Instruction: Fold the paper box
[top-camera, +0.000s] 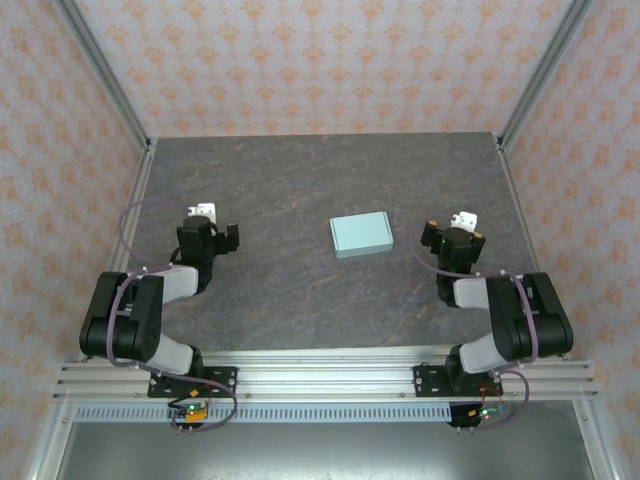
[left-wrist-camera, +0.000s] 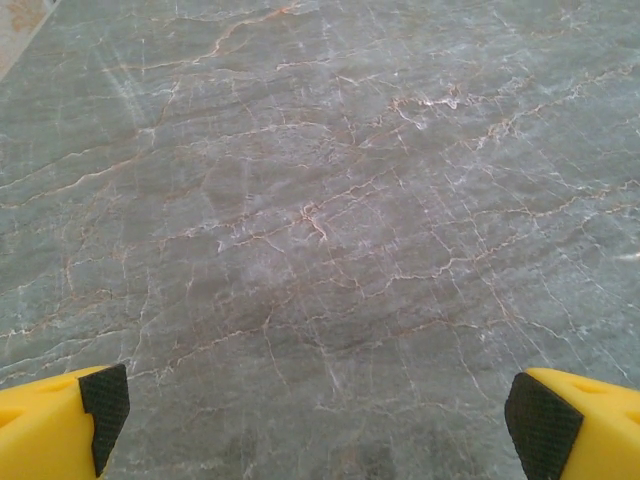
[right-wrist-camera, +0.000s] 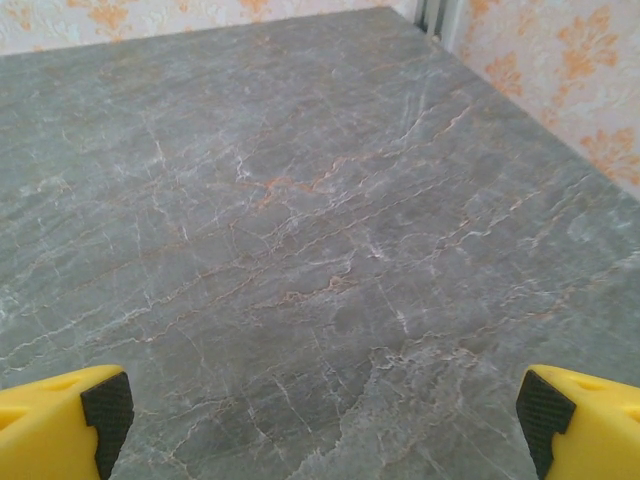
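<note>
Lowest in the overhead frame, an aluminium rail (top-camera: 320, 372) can be seen with both arms bolted on. At left of centre, the left gripper (top-camera: 210, 232) is held over the grey marbled table (top-camera: 300, 170), its yellow fingers (left-wrist-camera: 60, 425) spread wide with nothing pinched. The paper box (top-camera: 361, 234) is laid flat just right of centre, touched by neither. Further right, the right gripper (top-camera: 450, 240) is spread just as wide, also empty.

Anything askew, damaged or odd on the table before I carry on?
Nothing stands out. The paper box lies flat on the table, turned only slightly, with no visible tear or crumple. The left gripper and right gripper are open, holding nothing.
</note>
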